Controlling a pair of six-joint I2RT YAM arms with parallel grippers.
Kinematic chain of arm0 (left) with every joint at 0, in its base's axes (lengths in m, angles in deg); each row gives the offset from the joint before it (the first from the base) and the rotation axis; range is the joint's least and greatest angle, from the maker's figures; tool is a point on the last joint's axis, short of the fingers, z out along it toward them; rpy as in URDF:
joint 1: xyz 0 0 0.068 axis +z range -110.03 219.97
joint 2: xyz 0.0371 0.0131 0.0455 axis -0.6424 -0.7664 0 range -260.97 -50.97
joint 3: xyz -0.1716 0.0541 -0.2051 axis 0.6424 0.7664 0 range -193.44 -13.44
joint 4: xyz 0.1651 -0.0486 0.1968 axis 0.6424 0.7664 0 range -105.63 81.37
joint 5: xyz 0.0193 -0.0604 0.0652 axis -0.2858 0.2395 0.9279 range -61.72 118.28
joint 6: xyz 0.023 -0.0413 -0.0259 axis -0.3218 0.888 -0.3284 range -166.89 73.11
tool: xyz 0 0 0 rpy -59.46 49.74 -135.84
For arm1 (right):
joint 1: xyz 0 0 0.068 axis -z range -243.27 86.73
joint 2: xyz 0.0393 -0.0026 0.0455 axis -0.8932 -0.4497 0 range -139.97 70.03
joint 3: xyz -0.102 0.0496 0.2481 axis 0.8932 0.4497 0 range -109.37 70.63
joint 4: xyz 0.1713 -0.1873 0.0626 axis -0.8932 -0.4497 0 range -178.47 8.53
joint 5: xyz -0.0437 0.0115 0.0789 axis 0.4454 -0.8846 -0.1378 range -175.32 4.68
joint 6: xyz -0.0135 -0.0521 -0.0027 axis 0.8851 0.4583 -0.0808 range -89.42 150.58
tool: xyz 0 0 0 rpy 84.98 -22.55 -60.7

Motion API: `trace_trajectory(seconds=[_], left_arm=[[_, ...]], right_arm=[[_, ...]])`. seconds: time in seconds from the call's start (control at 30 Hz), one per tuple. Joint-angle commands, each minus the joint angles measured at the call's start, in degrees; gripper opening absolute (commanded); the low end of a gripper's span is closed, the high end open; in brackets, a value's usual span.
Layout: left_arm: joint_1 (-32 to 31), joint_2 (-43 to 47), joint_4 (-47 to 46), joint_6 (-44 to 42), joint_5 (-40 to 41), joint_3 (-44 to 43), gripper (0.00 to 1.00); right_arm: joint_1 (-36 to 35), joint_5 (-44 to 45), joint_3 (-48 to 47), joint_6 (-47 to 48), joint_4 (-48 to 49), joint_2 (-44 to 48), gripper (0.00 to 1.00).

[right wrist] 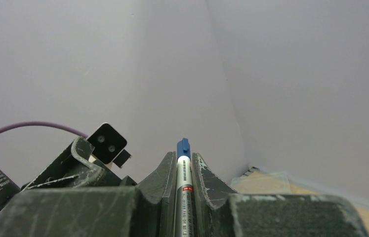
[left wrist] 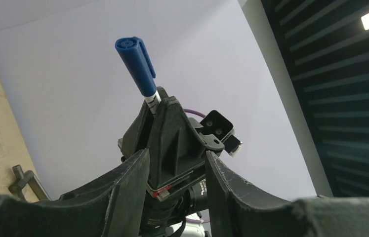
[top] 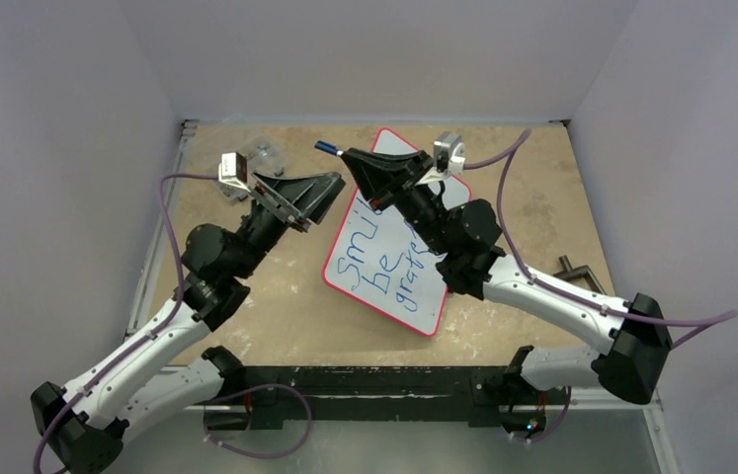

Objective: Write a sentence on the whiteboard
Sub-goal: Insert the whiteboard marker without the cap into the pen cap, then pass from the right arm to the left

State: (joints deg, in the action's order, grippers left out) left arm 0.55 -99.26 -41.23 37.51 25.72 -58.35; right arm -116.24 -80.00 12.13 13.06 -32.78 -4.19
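Observation:
The whiteboard [top: 396, 281] lies slanted in the middle of the table, red-rimmed. The sentence [top: 376, 265] in blue reads "smile be grateful", partly covered by my right arm. My right gripper [top: 350, 156] is raised above the board's far left corner and is shut on a marker [top: 327, 148] whose blue-capped end sticks out to the left. The right wrist view shows the marker [right wrist: 183, 170] clamped between the fingers [right wrist: 199, 170]. My left gripper [top: 337, 185] is open and empty, just left of and below the marker. Its wrist view shows the capped marker [left wrist: 138, 64] beyond its own fingers [left wrist: 226, 177].
A small clear plastic box [top: 264, 156] sits at the back left, partly behind the left wrist. It also shows in the right wrist view [right wrist: 266, 181]. A black clamp [top: 577, 274] lies at the table's right edge. Grey walls close off three sides.

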Motion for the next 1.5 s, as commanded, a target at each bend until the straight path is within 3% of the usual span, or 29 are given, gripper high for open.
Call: trace_trajectory(seconds=[0.0,0.43,0.67,1.07,1.27,1.47], left_arm=[[-0.3,1.2,-7.4,-0.8,1.4,0.5,0.44],[-0.2,-7.5,-18.3,2.3,-0.9,-1.6,0.36],[-0.2,-9.5,-20.2,2.6,-0.9,-3.5,0.35],[-0.6,-11.8,-21.5,2.4,-1.4,-5.0,0.19],[-0.7,-12.9,-22.6,2.5,-1.7,-5.7,0.2],[-0.9,-13.6,-24.2,2.6,-2.7,-5.7,0.0]], right_arm=[[-0.1,3.1,1.2,-0.8,0.4,4.2,0.0],[-0.1,1.4,4.2,-1.9,-1.4,9.6,0.0],[-0.1,1.3,5.0,-2.8,-2.0,10.8,0.0],[-0.1,0.7,6.3,-4.6,-1.5,10.9,0.0],[-0.1,0.5,6.8,-5.3,-1.6,11.2,0.0],[-0.1,0.5,6.9,-5.5,-1.9,11.1,0.0]])
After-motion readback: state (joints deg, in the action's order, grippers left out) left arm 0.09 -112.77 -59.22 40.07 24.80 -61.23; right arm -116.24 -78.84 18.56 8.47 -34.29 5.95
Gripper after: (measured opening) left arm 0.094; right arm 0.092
